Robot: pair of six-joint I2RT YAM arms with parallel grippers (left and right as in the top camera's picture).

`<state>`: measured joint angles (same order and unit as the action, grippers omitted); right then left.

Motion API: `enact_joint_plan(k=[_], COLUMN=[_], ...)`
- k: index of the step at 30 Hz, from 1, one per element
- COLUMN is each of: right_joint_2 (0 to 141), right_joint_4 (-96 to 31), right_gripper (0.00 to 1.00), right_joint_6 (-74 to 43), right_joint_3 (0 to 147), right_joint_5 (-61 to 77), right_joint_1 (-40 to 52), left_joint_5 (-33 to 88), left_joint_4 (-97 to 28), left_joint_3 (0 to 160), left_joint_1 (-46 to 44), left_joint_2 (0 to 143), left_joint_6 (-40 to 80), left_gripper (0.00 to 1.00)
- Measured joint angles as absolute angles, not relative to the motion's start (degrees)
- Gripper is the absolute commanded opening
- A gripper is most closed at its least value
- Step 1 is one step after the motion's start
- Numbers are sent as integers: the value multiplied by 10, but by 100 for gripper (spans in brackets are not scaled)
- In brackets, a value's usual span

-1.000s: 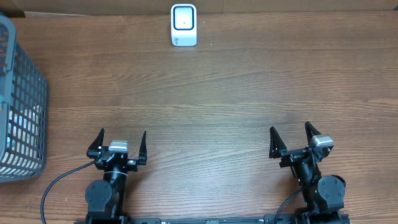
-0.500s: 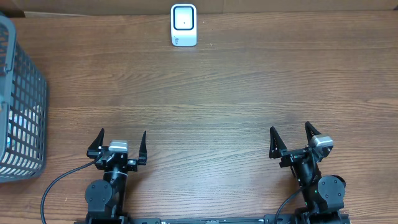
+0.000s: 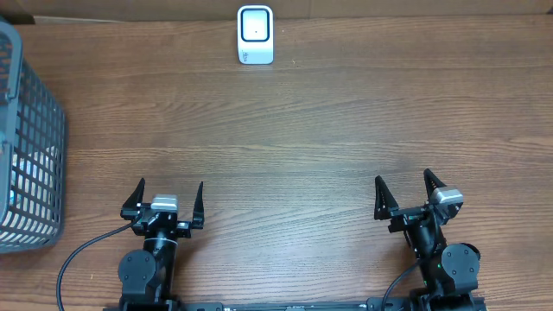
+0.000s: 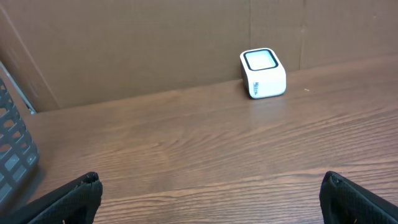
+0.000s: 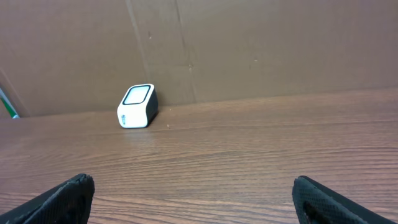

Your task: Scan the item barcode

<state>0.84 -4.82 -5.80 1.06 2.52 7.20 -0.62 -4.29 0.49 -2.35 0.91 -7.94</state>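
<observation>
Filling pretty much the whole overhead shot is a wood-grain table. Next biggest is the grey mesh basket at the left edge of the frame. A pale item shows through its wall, too hidden to say what it is. Both arms sit at the bottom edge, left gripper lower left and right gripper lower right, each with fingers spread wide and nothing between them. Smallest is the white barcode scanner at top centre, standing by the cardboard wall, well apart from both grippers.
</observation>
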Motion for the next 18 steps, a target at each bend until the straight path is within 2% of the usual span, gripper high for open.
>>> enact_joint_plan(k=[11,18], right_joint_2=[8,8], right_joint_4=[-48,-48], right_gripper=[100,100], right_joint_6=[-58,-58], right_joint_3=[11,11], right_joint_5=[25,25], right_joint_1=[72,72], left_joint_5=[17,26], left_joint_4=[-39,-122], left_joint_3=[11,161], left_joint_1=[-23,-23], left_joint_2=[10,118], left_joint_6=[-73,-72], left_gripper=[100,100])
